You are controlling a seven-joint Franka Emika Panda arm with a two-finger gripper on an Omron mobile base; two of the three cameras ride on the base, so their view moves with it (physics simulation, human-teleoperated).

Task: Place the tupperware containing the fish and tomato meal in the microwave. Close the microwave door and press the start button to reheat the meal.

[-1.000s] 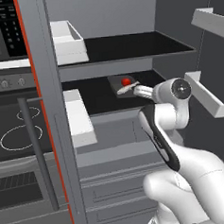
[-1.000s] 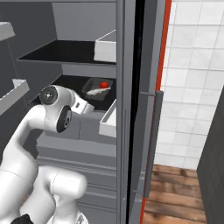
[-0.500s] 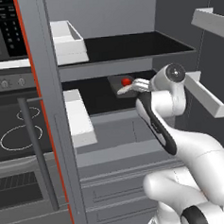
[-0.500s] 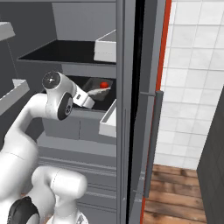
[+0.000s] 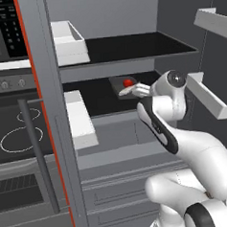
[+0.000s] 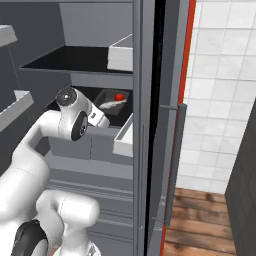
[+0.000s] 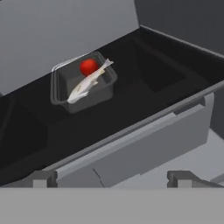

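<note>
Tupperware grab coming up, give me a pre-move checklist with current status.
1. Gripper open: ok, fingertips stand wide apart at the bottom of the hand view.
2. Tupperware in sight and ahead of the hand: ok, it sits on the dark shelf.
3. Meal inside: ok, tomato and fish both lie in the tray.
4. Tray not yet gripped: ok, the fingertips are well short of it.
5. Path over the shelf's front lip: cannot tell, clearance is not readable.
6. Microwave ready to receive: cannot tell.
</note>
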